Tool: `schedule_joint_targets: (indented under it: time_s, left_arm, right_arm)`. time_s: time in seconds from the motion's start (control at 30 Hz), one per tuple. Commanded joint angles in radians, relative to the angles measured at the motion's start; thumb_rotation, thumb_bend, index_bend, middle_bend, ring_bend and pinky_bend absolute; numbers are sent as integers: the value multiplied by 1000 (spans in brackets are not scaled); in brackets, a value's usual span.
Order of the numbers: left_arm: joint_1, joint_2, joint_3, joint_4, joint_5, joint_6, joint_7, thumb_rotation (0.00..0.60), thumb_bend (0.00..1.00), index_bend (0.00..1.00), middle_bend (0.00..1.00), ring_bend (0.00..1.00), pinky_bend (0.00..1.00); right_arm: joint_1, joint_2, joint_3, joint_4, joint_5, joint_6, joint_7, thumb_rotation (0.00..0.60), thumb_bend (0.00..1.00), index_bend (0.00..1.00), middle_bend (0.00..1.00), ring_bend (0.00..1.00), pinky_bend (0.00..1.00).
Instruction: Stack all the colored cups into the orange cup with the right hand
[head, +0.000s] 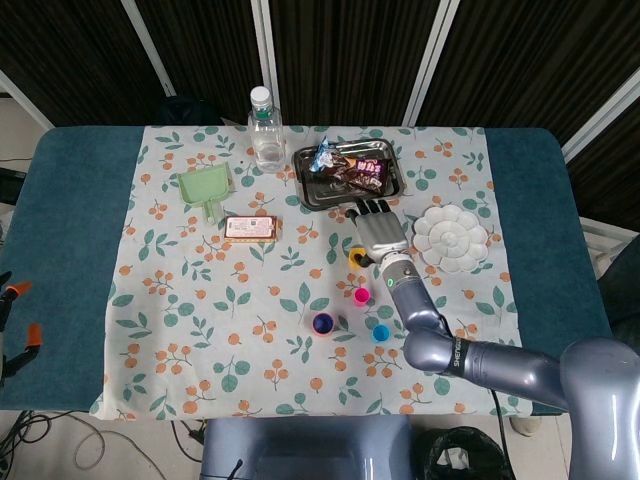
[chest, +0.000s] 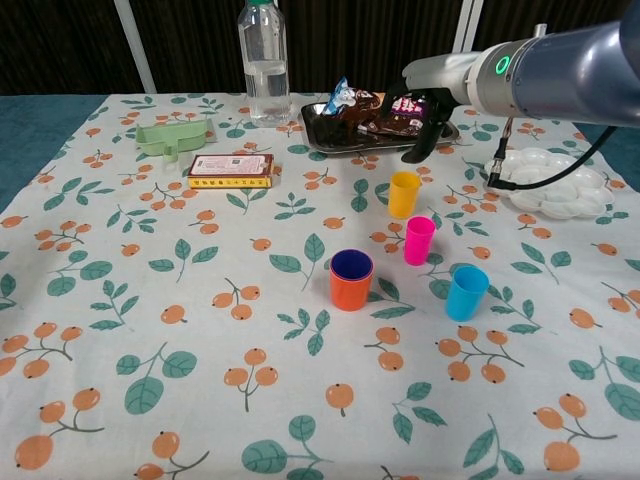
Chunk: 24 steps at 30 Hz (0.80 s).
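Right hand (head: 377, 232) above yellow cup (chest: 404, 193), fingers extended and spread, holding nothing. Metal tray (chest: 322, 137) with snack packets just behind hand; white palette (chest: 548, 185) to its right. Water bottle (chest: 264, 62), green scoop (chest: 172, 137), flat box (chest: 231, 170) well left. Four cups upright, apart: orange cup (chest: 351, 279) with dark interior, yellow, magenta cup (chest: 419, 240), blue cup (chest: 467, 292). Left hand visible only at the head view's far left edge.

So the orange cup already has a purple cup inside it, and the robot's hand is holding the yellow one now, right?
Not quite. The orange cup does have the purple cup inside, but the right hand holds nothing; the chest view shows it hovering above the yellow cup, which stands on the table.
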Motion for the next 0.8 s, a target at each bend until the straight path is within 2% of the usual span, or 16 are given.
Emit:
schedule_joint_targets:
  time_s: [0.03, 0.53, 0.8]
  left_arm:
    - [0, 0, 0, 0, 0, 0, 0, 600, 464, 222, 62, 0, 51]
    - [0, 0, -3, 5, -6, 0, 3, 600, 463, 222, 62, 0, 51]
    - [1, 1, -2, 5, -3, 2, 5, 600, 463, 222, 62, 0, 51]
  right_arm:
    - [-1, -2, -7, -4, -4, -5, 6, 600, 395, 203, 0, 0, 1]
    - [-3, -43, -49, 44, -12, -25, 39, 600, 395, 203, 0, 0, 0]
    - [-7, -56, -62, 62, -26, -29, 52, 600, 395, 254, 0, 0, 1]
